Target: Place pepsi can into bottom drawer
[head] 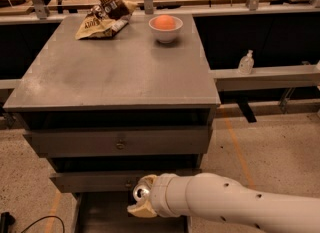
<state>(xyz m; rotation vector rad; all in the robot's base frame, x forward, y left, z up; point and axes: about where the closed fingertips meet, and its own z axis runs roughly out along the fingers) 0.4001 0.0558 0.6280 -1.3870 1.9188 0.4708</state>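
Though only its silver top shows, the pepsi can [139,193] sits between the tan fingers [142,210] of your gripper [141,195], which are closed around it. The can's body is hidden, so the hold looks secure rather than certain. The gripper hangs over the open bottom drawer [102,219], just in front of the middle drawer [90,181], and the can is above the dark floor, not on it. Your white arm [225,206] reaches in from the lower right. Higher up, the top drawer [117,141] is closed. On the cabinet top [115,69] (towards the back edge) stand a white bowl [166,32] holding an orange fruit [164,22] and, to its left, a crumpled snack bag [104,16].
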